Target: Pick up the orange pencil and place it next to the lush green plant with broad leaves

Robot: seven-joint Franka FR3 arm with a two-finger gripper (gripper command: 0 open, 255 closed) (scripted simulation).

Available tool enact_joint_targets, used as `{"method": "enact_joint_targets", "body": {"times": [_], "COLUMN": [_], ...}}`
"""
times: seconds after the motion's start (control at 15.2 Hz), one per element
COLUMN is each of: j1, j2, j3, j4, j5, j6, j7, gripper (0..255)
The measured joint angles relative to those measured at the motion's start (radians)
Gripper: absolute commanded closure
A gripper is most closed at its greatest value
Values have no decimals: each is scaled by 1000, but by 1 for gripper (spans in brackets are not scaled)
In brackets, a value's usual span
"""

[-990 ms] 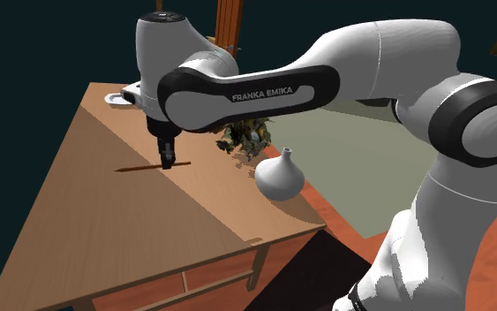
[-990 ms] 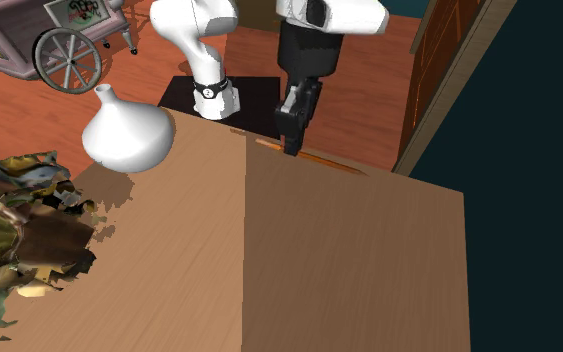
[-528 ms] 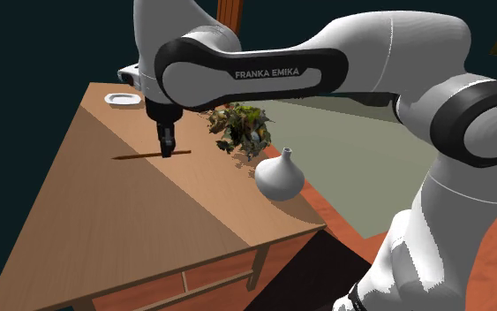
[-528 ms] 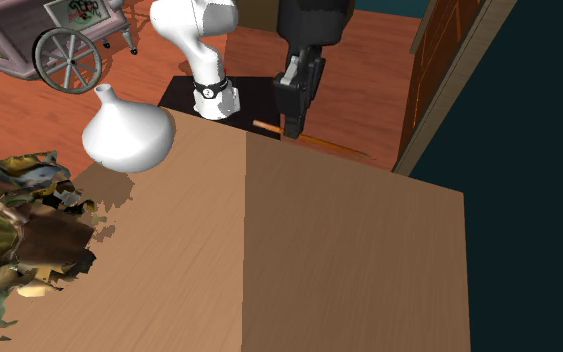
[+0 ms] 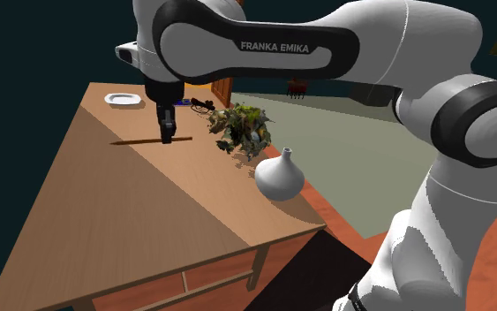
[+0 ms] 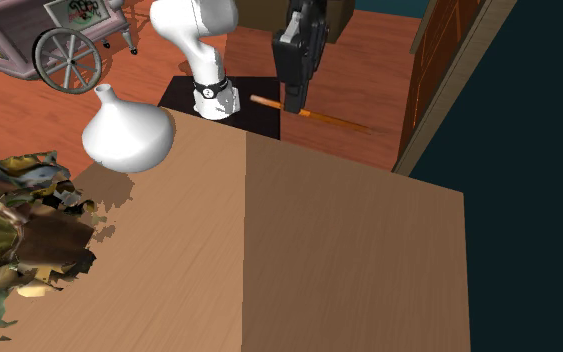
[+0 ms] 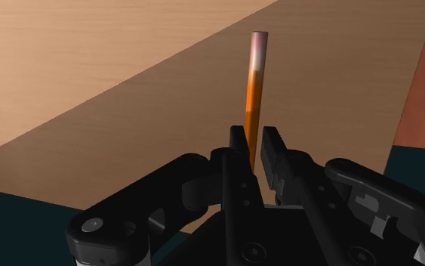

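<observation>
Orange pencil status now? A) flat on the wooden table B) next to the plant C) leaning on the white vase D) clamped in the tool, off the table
D: the black two-finger tool is shut on the thin orange pencil, above the wooden table.

- The table (image 5: 131, 221) is light brown wood with fine lines in it. It looks dull, not shiny.
- The pencil (image 7: 254, 98) is smooth and orange with a soft shine. Its end is pale pink.
- The gripper (image 7: 254, 145) is black and smooth, like hard plastic.
- The arm (image 5: 396, 62) is white and glossy.
- The vase (image 5: 279, 179) is white, smooth and a bit shiny.
- The plant (image 5: 242, 131) has rough, ragged leaves.
- The floor (image 6: 59, 110) is red-brown wood boards.
</observation>
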Motion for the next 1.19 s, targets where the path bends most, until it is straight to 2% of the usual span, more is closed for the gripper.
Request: {"method": "enact_joint_targets", "body": {"times": [0.86, 0.99, 1.19], "j1": [22, 15, -29], "j2": [65, 64, 20], "j3": [7, 3, -19], "j4": [265, 273, 218], "j5": [-17, -15, 8], "j6": [-202, -209, -183], "j7": [-26, -38, -95], "gripper": [255, 255, 255]}}
